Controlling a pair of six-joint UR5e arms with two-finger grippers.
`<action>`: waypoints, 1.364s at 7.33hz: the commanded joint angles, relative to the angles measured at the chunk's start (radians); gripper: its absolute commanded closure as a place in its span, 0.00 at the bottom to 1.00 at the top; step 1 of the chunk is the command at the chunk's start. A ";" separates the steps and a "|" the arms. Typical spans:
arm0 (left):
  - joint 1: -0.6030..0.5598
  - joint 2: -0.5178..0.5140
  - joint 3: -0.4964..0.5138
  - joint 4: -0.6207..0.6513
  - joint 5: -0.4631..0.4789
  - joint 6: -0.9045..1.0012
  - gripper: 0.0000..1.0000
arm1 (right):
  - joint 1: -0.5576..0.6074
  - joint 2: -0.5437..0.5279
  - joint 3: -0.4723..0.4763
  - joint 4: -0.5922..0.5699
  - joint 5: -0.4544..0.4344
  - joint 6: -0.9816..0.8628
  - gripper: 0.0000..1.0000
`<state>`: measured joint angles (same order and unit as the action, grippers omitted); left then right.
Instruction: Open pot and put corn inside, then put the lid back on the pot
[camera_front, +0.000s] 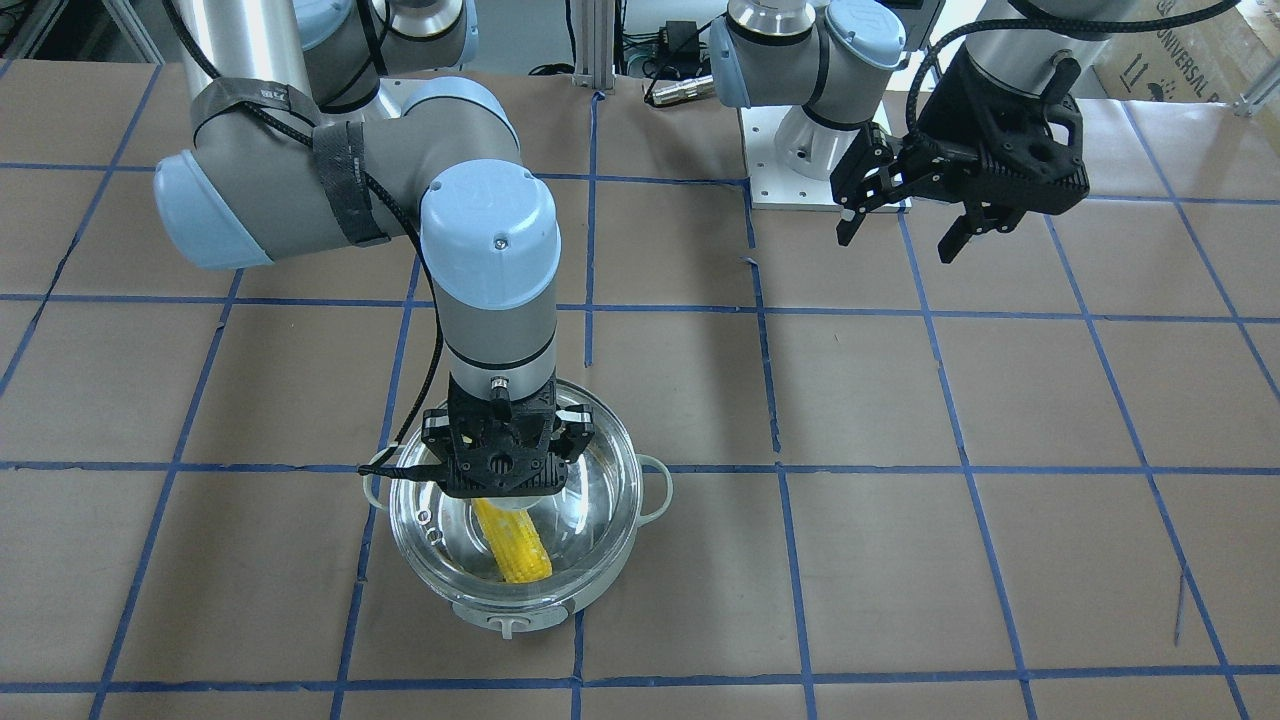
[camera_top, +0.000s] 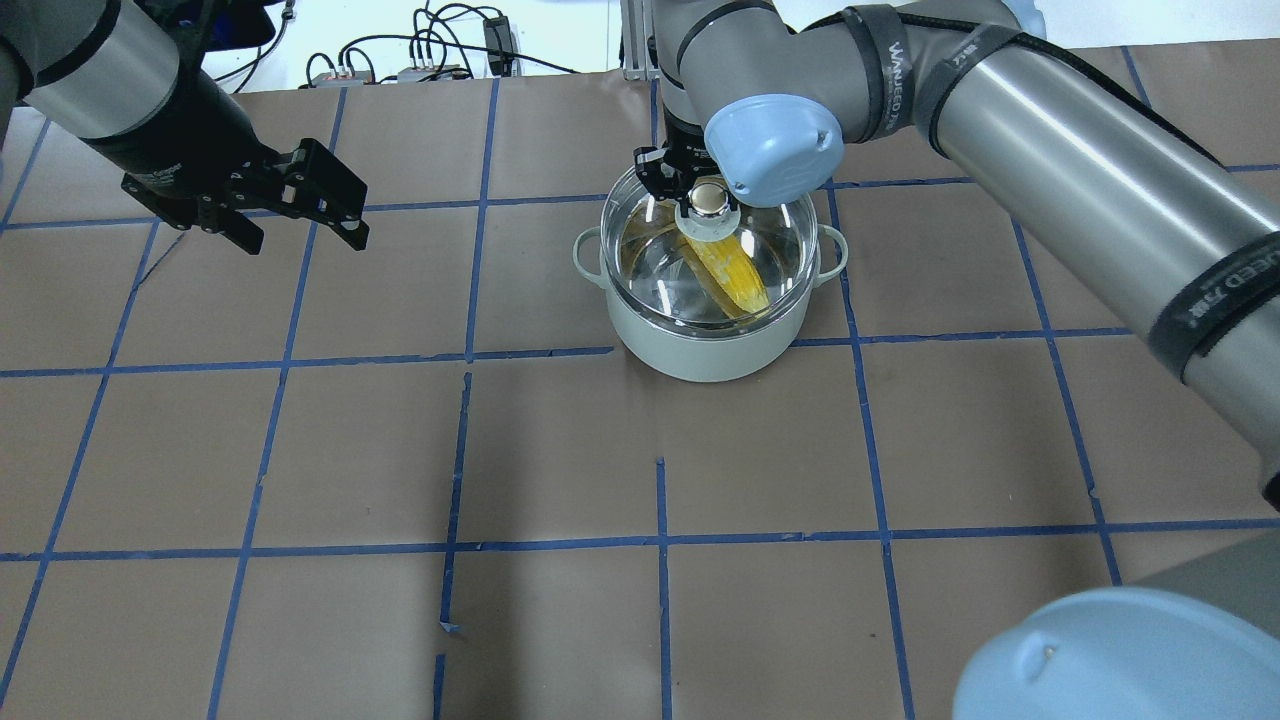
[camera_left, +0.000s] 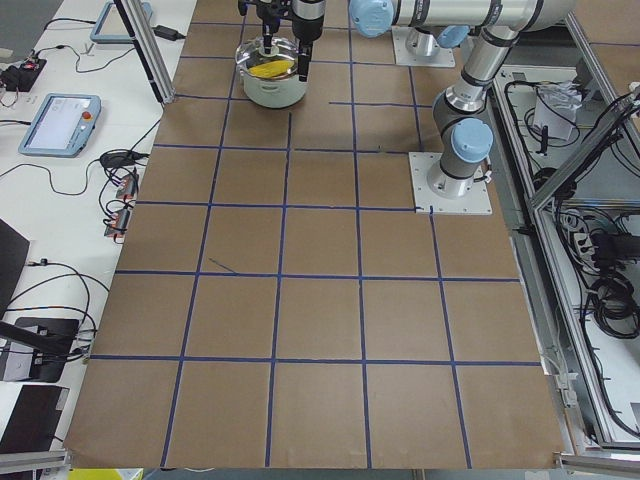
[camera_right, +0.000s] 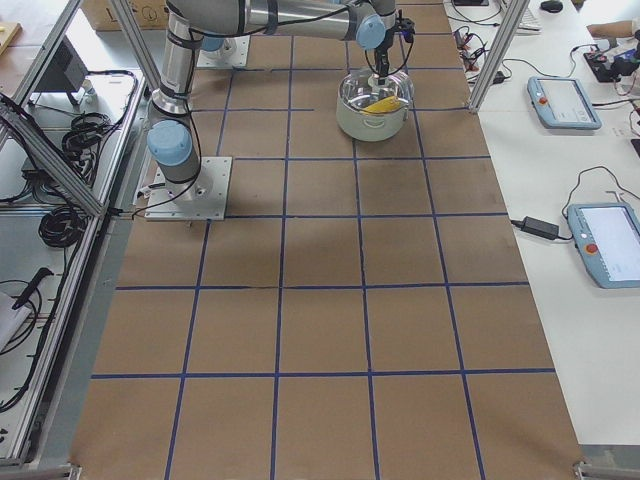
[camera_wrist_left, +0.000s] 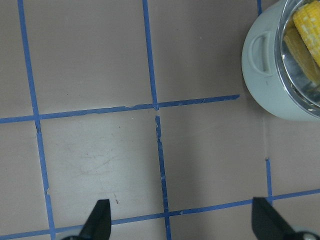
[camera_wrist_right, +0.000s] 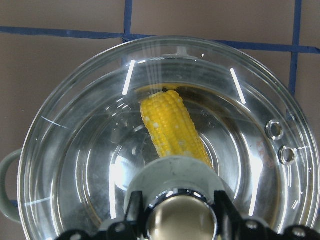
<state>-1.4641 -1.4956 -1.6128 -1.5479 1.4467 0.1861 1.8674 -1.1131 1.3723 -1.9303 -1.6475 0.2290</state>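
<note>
Two hands are shown in the front-facing view. The right hand (camera_front: 505, 490) is lowered straight onto the lid (camera_front: 600, 500), which is seated on the pot (camera_front: 592, 598), and the corn (camera_front: 515, 545) is seen through the glass, laid slantwise inside. The left hand (camera_front: 898, 245) is held well apart from the pot, above the brown surface (camera_front: 900, 400), with its fingers spread and nothing between them. In the overhead view the lid's knob is pinched by the right hand (camera_top: 705, 200), the lid (camera_top: 650, 250) is set level on the pot (camera_top: 690, 350), and the corn (camera_top: 735, 275) is leaned across the steel interior. The left hand (camera_top: 305, 240) is spread wide over the taped grid. In the left side view the pot (camera_left: 270, 95) is found at the far end of the surface, with the corn (camera_left: 268, 70) showing yellow inside. The same is seen in the right side view, with the pot (camera_right: 370, 125) and corn (camera_right: 380, 103) far off. In the left wrist view the left hand (camera_wrist_left: 180, 215) is spread, and the pot (camera_wrist_left: 265, 85) is caught in the upper right corner. In the right wrist view the knob is clasped by the right hand (camera_wrist_right: 180, 220), and the corn (camera_wrist_right: 172, 125) is seen beneath the lid (camera_wrist_right: 75, 150).
</note>
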 joint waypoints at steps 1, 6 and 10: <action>0.001 0.000 0.001 0.000 0.000 0.001 0.00 | -0.001 -0.001 0.002 0.007 -0.001 0.001 0.57; 0.001 -0.002 -0.001 0.002 -0.002 0.001 0.00 | -0.001 -0.008 -0.001 0.047 0.014 0.015 0.56; -0.001 -0.005 -0.003 0.002 -0.002 0.001 0.00 | -0.001 -0.008 -0.007 0.046 0.014 0.012 0.00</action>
<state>-1.4648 -1.4999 -1.6142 -1.5463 1.4450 0.1872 1.8669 -1.1213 1.3663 -1.8859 -1.6337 0.2414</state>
